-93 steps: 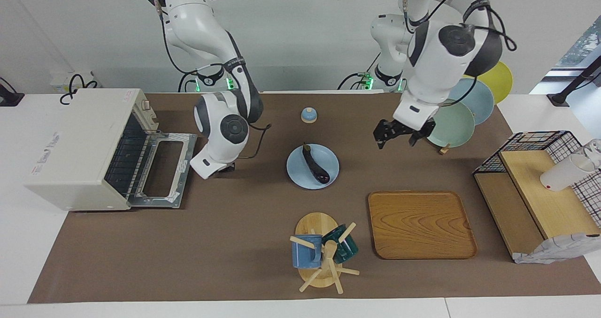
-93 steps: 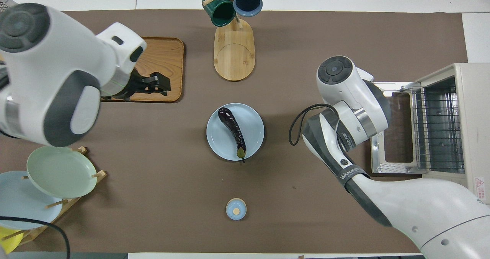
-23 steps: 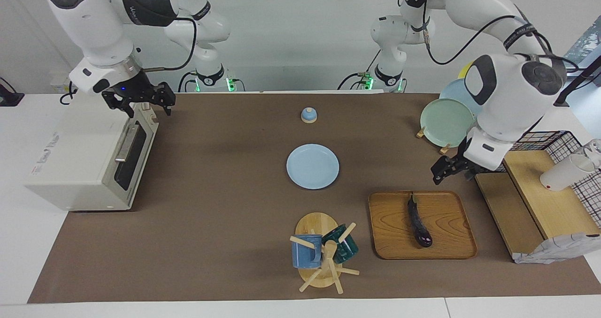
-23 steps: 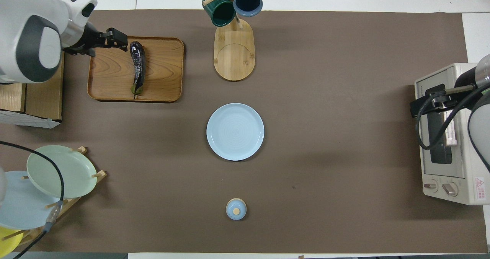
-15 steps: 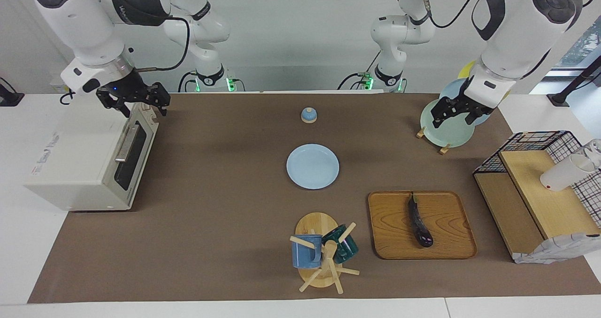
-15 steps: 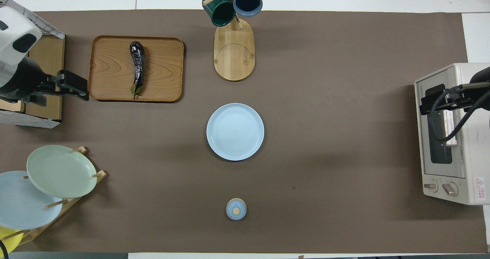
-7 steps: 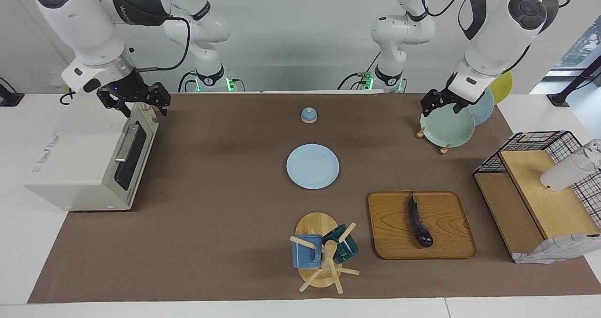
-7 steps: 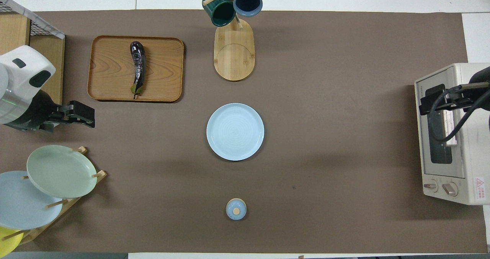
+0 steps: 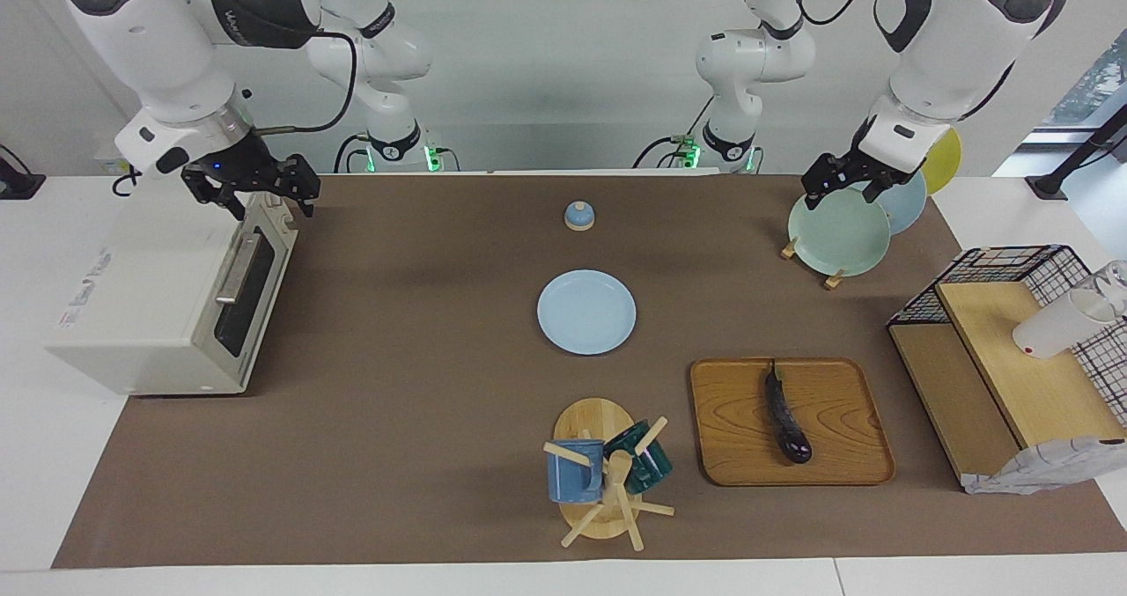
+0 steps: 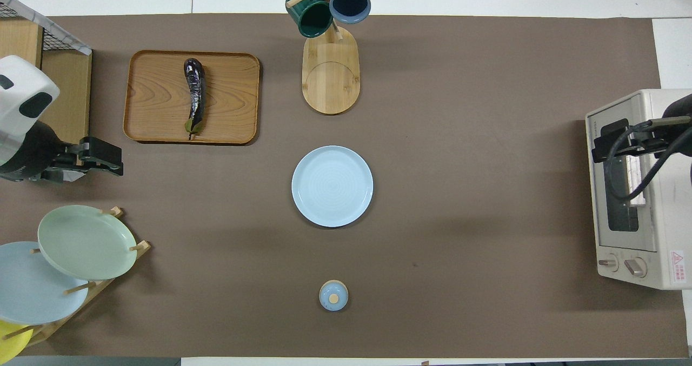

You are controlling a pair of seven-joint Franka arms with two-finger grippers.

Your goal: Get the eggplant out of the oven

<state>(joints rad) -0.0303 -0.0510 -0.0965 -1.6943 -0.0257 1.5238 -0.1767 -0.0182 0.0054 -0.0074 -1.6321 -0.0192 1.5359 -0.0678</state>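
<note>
Already the eggplant lies on the tray, oven shut.
Both grippers, left gripper and right gripper, hang open; just lift away.

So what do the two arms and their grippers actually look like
Both arms are glossy white with rounded shells and dark grey discs at the joints. Black cables loop along them. Each ends in a black gripper, left gripper and right gripper. Green lights glow at both bases.
</note>
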